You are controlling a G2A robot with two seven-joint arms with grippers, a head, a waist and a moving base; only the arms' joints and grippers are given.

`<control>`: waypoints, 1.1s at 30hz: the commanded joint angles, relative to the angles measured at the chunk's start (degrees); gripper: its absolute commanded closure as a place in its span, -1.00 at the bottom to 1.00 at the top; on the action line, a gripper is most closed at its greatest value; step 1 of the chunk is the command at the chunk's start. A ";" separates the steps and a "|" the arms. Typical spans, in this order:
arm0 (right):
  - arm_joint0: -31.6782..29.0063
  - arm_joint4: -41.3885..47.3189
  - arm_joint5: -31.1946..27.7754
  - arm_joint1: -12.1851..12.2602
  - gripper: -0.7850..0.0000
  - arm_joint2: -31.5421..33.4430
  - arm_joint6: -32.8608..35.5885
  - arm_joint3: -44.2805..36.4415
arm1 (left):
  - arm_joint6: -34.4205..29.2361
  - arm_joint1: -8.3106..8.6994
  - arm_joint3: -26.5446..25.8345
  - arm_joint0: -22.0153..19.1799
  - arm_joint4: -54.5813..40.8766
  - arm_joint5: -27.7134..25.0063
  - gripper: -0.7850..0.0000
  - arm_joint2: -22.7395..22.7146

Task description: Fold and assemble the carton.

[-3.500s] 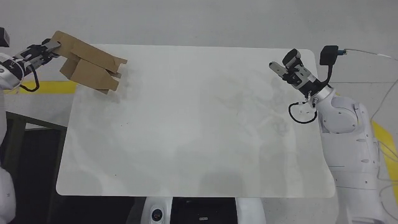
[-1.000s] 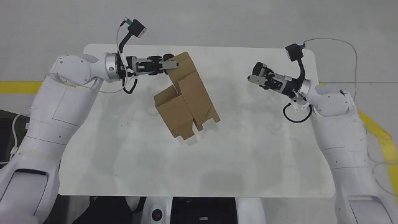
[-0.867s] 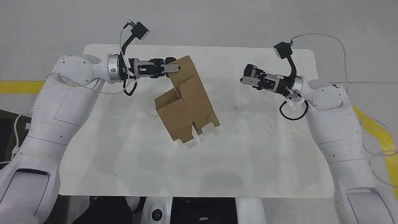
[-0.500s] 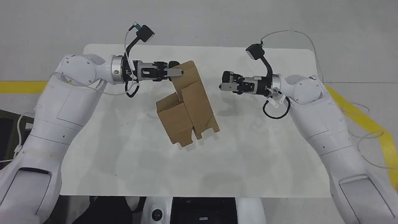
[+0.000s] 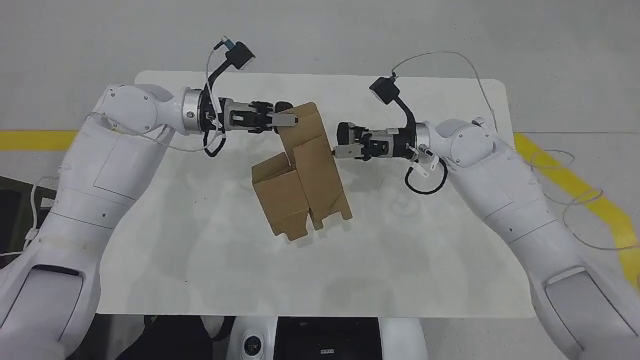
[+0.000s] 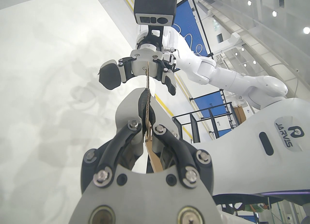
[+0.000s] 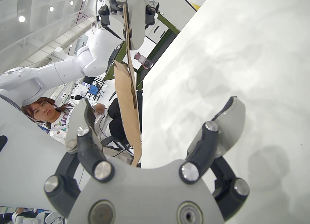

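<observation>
Brown cardboard carton (image 5: 300,175), part-folded, sits at the centre of the top view over the white table (image 5: 430,260). Left gripper (image 5: 288,118) pinches its upper edge tightly. Right gripper (image 5: 343,152) is spread wide and grips nothing; the carton edge seems to lie between its fingers.

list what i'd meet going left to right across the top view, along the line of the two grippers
left gripper → carton, clamped at its corner by that gripper → right gripper, open at the carton's other side
</observation>
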 commanded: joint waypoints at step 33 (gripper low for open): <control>-1.75 1.58 4.06 -0.79 1.00 -1.09 4.05 -4.14 | 0.58 -0.52 2.90 -3.47 -2.00 -0.57 1.00 5.97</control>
